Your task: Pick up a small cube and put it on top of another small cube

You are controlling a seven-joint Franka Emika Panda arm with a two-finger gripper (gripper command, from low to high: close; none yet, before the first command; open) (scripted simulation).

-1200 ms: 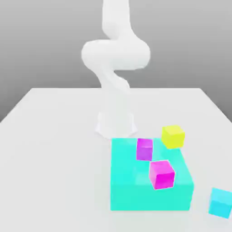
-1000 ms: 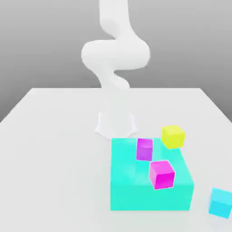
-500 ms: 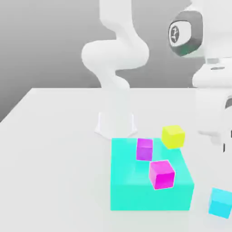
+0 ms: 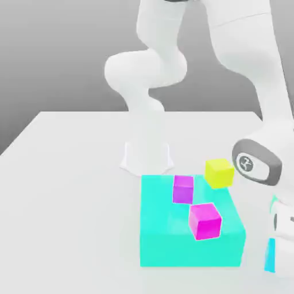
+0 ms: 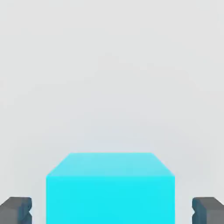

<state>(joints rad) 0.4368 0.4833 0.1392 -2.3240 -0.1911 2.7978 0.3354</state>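
Count on the white table point(image 4: 69, 172): one small cyan cube point(image 4: 269, 255), one yellow cube point(image 4: 219, 173), two magenta cubes point(image 4: 205, 220) point(image 4: 183, 188) on top of one large flat cyan block point(image 4: 172, 241). Small cyan cube at 4 o'clock from the block, near it on the table, between the dark fingertips point(image 5: 16, 210) of the gripper point(image 5: 112, 211), spread wider than the cube and holding nothing. Versus 0.5 s ago: arm point(image 4: 252, 86) lowered over the small cyan cube, now largely covering it in the exterior view; cubes and block unmoved.
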